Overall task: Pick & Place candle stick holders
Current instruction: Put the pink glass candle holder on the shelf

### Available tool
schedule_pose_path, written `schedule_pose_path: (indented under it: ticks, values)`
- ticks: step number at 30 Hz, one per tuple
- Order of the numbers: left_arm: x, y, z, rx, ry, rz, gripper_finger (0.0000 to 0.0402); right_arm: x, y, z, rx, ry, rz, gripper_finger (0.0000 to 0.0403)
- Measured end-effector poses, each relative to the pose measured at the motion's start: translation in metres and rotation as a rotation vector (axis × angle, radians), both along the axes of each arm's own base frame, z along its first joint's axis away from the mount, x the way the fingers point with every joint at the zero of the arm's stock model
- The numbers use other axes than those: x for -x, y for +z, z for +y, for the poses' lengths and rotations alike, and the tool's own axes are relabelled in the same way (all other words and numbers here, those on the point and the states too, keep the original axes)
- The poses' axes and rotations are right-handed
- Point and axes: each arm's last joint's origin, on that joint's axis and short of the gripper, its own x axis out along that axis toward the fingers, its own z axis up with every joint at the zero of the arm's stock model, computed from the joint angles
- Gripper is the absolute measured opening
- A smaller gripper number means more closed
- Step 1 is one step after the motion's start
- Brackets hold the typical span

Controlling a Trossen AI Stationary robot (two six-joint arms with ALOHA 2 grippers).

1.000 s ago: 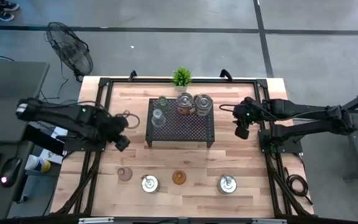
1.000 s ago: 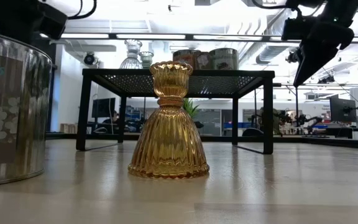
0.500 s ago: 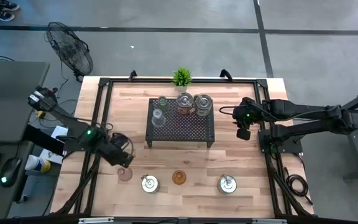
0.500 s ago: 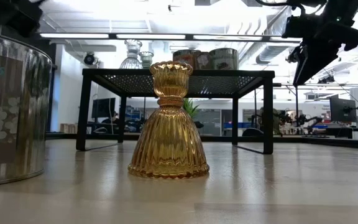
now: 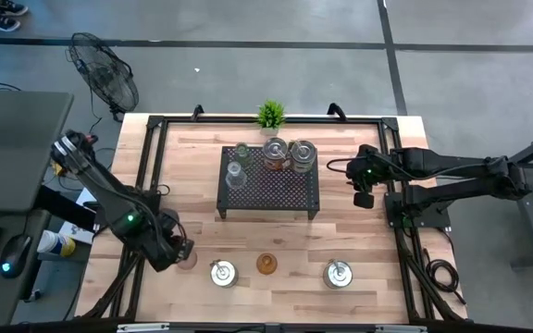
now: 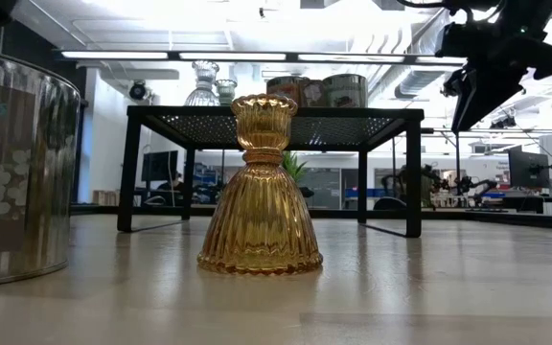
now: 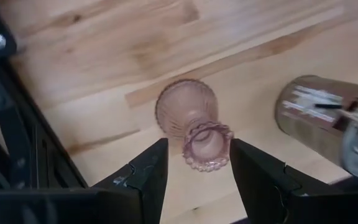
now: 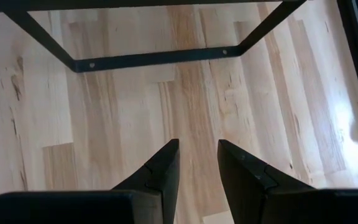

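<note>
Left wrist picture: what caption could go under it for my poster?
Left end effector part open above the pink glass candle stick holder on the wooden table.

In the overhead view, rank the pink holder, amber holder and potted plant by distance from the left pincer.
1. Pink holder: right at the left pincer, front left.
2. Amber holder: front middle.
3. Potted plant: back edge, farthest.

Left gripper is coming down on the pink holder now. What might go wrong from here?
1. The left gripper is still above the pink holder's narrow beaded top, part open; an off-centre close may tip the glass.
2. A silver holder stands close beside it; a swing on the lift may knock it.
3. The rack already carries four holders at its back, so placing there risks a bump.
</note>
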Motion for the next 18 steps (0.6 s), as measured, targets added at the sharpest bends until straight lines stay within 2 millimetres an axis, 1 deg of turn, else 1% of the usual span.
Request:
schedule_pose_path:
  ticks: [2,9,15,18]
  values:
    - [-0.003,-0.003,-0.004,0.001,0.026,0.023,0.0168,0.0,0.0,0.0,0.005,0.01,0.002,0.0101]
    - [-0.012,-0.007,-0.013,0.042,0.054,0.005,0.0168,0.0,0.0,0.0,0.002,0.032,0.004,0.0101]
    - [-0.013,-0.015,-0.018,0.071,0.09,0.112,0.0168,0.0,0.0,0.001,-0.007,0.05,0.004,0.0101]
    - [-0.013,-0.016,-0.018,0.066,0.092,0.125,0.0168,0.0,0.0,0.001,-0.005,0.054,0.005,0.0101]
